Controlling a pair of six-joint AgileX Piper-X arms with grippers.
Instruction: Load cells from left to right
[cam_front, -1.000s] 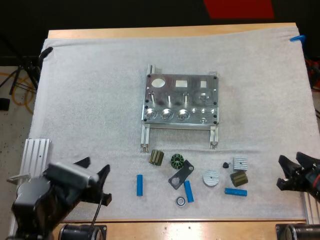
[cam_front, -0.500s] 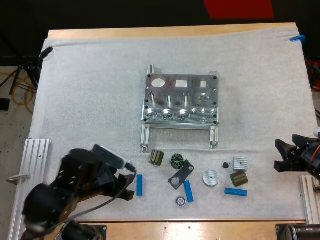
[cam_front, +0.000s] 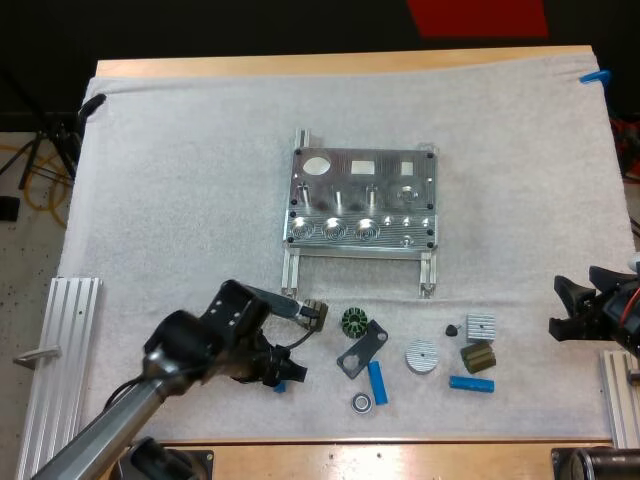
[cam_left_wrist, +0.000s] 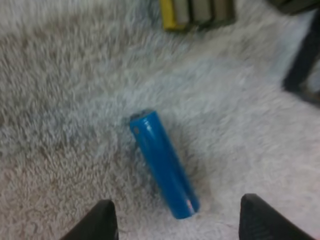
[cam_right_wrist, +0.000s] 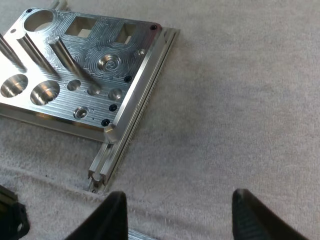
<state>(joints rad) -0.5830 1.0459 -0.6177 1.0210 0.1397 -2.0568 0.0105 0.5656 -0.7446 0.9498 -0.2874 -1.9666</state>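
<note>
The metal fixture lies mid-mat, and its corner with the posts is in the right wrist view. Three blue cylinders lie in front of it. The leftmost cylinder lies flat on the mat, and my left gripper is open, its fingers well above it without touching. In the high view my left gripper covers most of that cylinder. The other two cylinders lie farther right. My right gripper hovers open at the mat's right edge, and its fingers hold nothing.
Small parts lie among the cylinders: an olive ribbed block, a green ring, a black bracket, a bearing, a silver disc and a finned block. An aluminium rail lies at the left.
My left arm has swung from the lower left corner rightward and forward, and its gripper now hovers above the leftmost blue cylinder. The right gripper has barely shifted.
</note>
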